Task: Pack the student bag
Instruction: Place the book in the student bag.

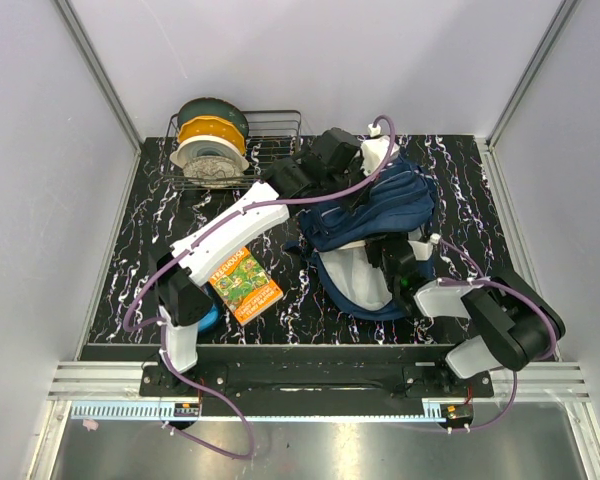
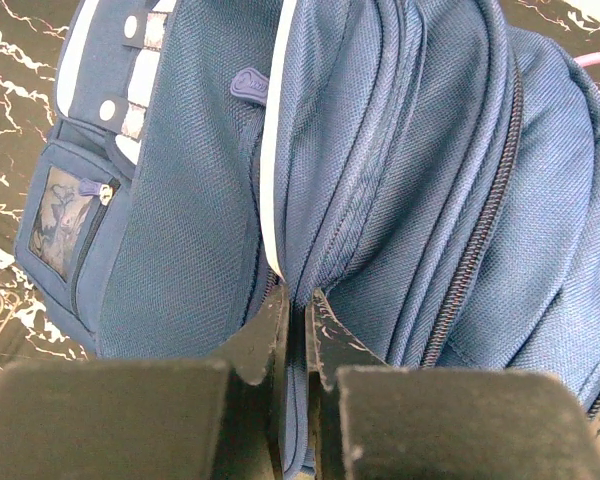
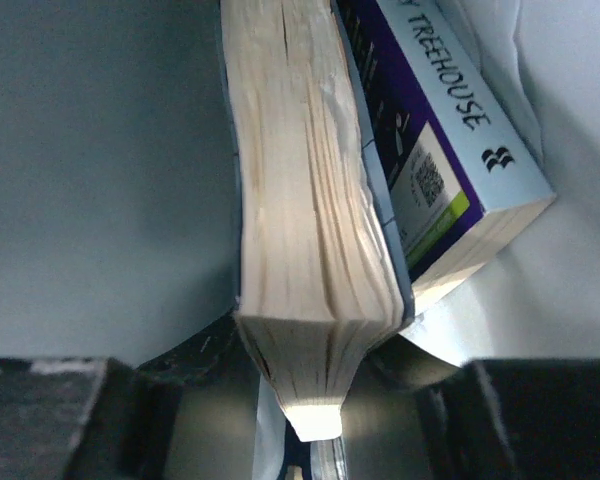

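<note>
The student bag [image 1: 380, 200], navy blue, lies right of the table's middle with its mouth toward me and light grey lining [image 1: 345, 275] showing. My left gripper [image 2: 298, 300] is shut on a fold of the bag's navy fabric [image 2: 380, 150] along its top, by a zip. My right gripper [image 3: 310, 350] is inside the bag, against the grey lining [image 3: 100, 150]. A thick book [image 3: 300, 200] stands edge-on between its fingers, which stand slightly apart from it. A second book with "TREEHOUSE" on its cover [image 3: 430, 130] leans behind it.
An orange and green book [image 1: 245, 282] lies on the black marbled table [image 1: 140, 260] beside the left arm. A wire rack [image 1: 275, 135] at the back left holds plates and bowls. Something blue [image 1: 210, 318] sits by the left arm's base.
</note>
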Robot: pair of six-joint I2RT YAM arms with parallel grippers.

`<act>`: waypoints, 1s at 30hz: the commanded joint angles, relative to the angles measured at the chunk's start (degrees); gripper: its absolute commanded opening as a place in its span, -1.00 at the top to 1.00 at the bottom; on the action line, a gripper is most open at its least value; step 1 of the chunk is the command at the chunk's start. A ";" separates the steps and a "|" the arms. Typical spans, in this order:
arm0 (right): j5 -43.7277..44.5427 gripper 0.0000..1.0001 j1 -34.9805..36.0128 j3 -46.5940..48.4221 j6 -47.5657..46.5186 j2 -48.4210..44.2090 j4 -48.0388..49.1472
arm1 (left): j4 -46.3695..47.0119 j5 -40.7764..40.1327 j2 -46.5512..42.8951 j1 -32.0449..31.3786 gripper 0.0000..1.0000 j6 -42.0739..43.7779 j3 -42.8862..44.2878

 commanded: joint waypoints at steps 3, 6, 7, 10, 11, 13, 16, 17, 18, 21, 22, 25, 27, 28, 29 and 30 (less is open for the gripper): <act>0.28 0.03 -2.91 7.30 2.56 -0.07 -5.17 | 12.83 3.34 -7.74 1.04 1.00 -2.32 0.23; -1.74 -0.23 -3.44 7.57 2.20 -0.16 -5.71 | 13.71 4.31 -7.91 1.74 1.00 -2.94 -0.57; -2.18 -0.27 -3.44 6.88 1.94 -0.68 -5.44 | 13.80 4.75 -7.91 1.92 1.00 -3.20 -0.74; -3.58 -0.37 -3.44 4.33 0.19 -3.30 -4.92 | 13.98 5.45 -7.65 2.71 1.00 -3.29 -1.01; -3.85 -0.41 -3.44 3.71 -0.51 -4.45 -5.35 | 14.06 5.63 -7.65 3.15 1.00 -3.29 -1.10; -3.59 -0.50 -3.44 2.83 -1.13 -8.13 -9.36 | 14.67 6.07 -7.65 3.59 1.00 -5.03 -1.45; -2.71 -0.55 -3.44 1.60 -1.57 -13.05 -14.13 | 16.25 6.85 -8.18 4.38 1.00 -6.01 -2.85; -2.62 -0.56 -3.44 1.16 -1.66 -14.30 -14.84 | 16.35 7.03 -8.18 4.73 1.00 -6.19 -2.94; -2.45 -0.56 -3.44 0.63 -1.66 -15.53 -15.46 | 16.35 7.38 -8.09 4.91 1.00 -6.28 -3.03; -3.14 -0.61 -3.44 -0.51 -1.32 -19.13 -17.83 | 16.35 7.82 -7.74 5.35 1.00 -6.80 -3.20; -3.41 -0.61 -3.44 -0.77 -0.53 -20.10 -19.05 | 16.44 8.09 -7.56 5.61 1.00 -7.15 -3.21; -4.11 -0.58 -3.44 -0.51 1.32 -19.15 -19.42 | 16.87 8.96 -7.39 5.70 1.00 -7.77 -3.21; -5.25 -0.31 -3.44 0.01 3.42 -17.22 -17.67 | 17.05 9.40 -7.39 5.79 1.00 -8.12 -3.21; -5.78 -0.16 -3.35 1.06 4.39 -14.42 -15.92 | 17.31 9.84 -7.30 5.70 1.00 -8.47 -3.21; -6.04 -0.01 -3.44 1.85 5.27 -12.92 -14.86 | 17.23 10.02 -7.38 5.79 1.00 -8.65 -3.12; -6.05 0.19 -3.44 2.82 5.37 -10.03 -13.19 | 17.23 10.28 -7.30 5.70 1.00 -8.82 -3.03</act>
